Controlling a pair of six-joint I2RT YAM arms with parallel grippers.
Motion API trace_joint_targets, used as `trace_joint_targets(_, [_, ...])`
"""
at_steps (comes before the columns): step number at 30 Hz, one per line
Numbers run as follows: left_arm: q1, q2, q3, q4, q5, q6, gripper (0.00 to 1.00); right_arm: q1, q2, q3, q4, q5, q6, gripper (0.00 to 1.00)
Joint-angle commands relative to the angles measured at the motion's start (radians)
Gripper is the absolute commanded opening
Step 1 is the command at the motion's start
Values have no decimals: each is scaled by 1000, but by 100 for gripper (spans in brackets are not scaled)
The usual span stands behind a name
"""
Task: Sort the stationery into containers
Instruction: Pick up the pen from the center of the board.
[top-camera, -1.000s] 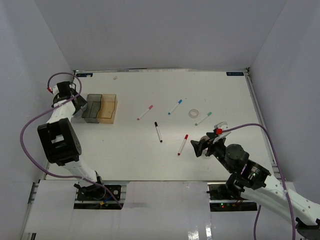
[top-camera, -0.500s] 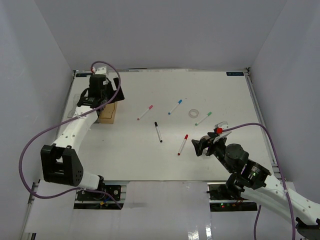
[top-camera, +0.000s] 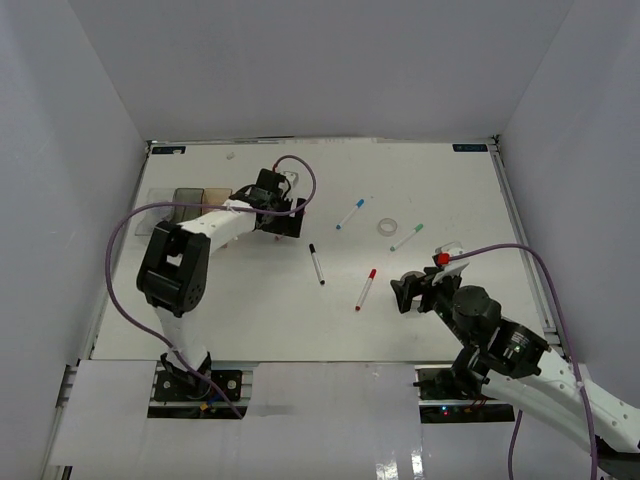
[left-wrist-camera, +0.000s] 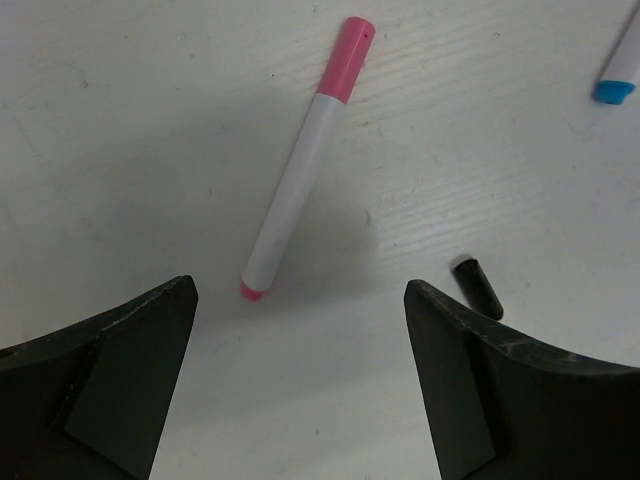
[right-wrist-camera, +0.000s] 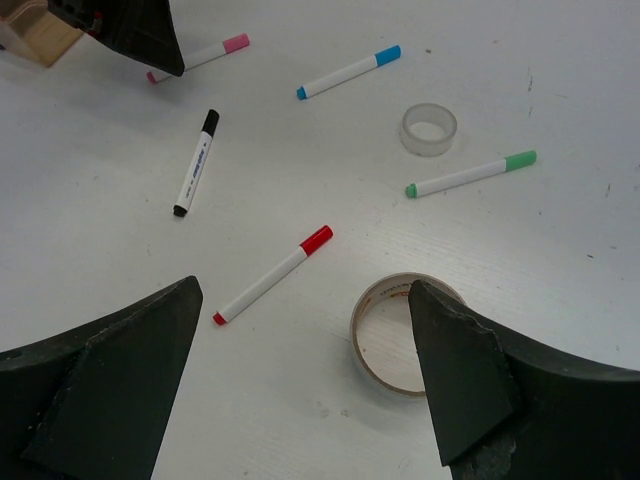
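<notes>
While gaping wide and gripping nothing, hangs with the left fingers (left-wrist-camera: 110, 370) just above the pink-capped marker (left-wrist-camera: 300, 180) lying on the desk (left-wrist-camera: 120, 120). Holds the right fingers (right-wrist-camera: 100, 380) equally wide and empty over a tape roll (right-wrist-camera: 362, 350), near the red-capped marker (right-wrist-camera: 270, 275), well apart from the bins (top-camera: 187, 198).

Seen from above, the left claw (top-camera: 288, 222) covers the pink marker (left-wrist-camera: 300, 170), and its arm hides the amber bin's (top-camera: 216, 196) near side. In the left wrist view the blue marker (left-wrist-camera: 620, 65) runs off the edge at 2 o'clock. The black marker (left-wrist-camera: 478, 288) shows only one end beside a finger. A finger of the right claw (right-wrist-camera: 305, 300), at 4 o'clock in its own view, hides part of the larger tape roll (right-wrist-camera: 360, 335).
</notes>
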Motion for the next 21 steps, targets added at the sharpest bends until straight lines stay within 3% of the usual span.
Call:
trace_joint_targets(1, [7,63,96,16,61,13,95,4,-28,31,-24,33,27,90])
trace_joint_targets(12, [7,255,193,11,29,33,81,4,-36,15,-24,39,43,90])
trace_joint_targets(19, [-7,295,166,10,-51,42,60,4,-49,9,-24,39,47,90])
trace_joint_targets(21, [-28,306,153,10,-81,55,58,4,-59,8,-24,44,50,90])
